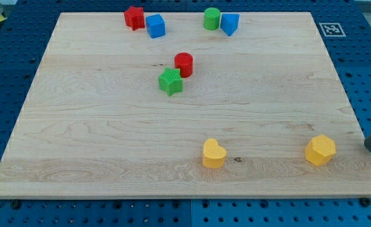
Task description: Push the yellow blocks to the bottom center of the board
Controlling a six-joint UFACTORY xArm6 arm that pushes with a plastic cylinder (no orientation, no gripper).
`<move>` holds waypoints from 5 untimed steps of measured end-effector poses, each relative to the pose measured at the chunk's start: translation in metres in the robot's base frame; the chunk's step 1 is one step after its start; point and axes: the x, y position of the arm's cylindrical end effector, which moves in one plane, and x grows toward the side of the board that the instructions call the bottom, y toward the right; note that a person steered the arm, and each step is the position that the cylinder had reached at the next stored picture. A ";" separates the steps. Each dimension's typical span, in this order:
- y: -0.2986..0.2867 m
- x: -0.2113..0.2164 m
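My tip (369, 149) sits at the worktop's (97, 145) right edge, just right of the yellow hexagon (320, 150). The yellow heart (213, 154) lies bottom centre, near the lower edge, with open wood between the two. This rig has a gripper.

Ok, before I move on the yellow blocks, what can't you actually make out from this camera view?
- My tip: the dark gripper is cut off by the view's right edge, just right of the yellow hexagon block; where its end meets the board is unclear.
- Gap between gripper and that block: apart, but blurred.
- Yellow heart block: fully visible.
- Tag at the board's top right corner: too small to read.
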 end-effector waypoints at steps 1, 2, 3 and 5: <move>-0.016 0.000; -0.038 0.001; -0.058 0.001; -0.096 0.019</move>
